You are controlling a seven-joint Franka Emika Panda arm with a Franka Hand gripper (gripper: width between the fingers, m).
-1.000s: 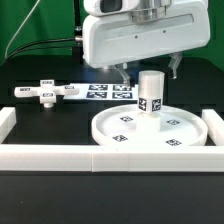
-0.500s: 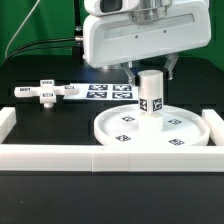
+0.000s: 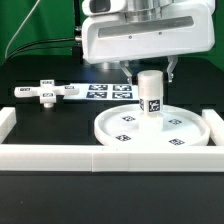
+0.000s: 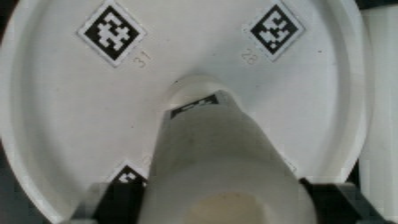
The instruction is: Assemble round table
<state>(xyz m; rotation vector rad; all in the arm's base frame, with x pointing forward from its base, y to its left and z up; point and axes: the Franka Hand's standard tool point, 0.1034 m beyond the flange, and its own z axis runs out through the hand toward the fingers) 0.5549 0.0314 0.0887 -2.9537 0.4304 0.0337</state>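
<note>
The large round disc lies rim up on the black table at the exterior view's right. The short white post stands upright on its middle, a tag facing the camera. My gripper hangs straight above, its two dark fingers pressed to the sides of the post's top, shut on it. In the wrist view the post fills the space between the dark pads over the tagged disc. The flat cross-shaped foot piece lies apart at the exterior view's left.
The marker board lies behind the disc, between it and the foot piece. White border rails run along the front, the left and the right of the table.
The fingers stood apart on either side of the post a second ago and have closed onto it. The post has turned and the disc has shifted slightly right.
</note>
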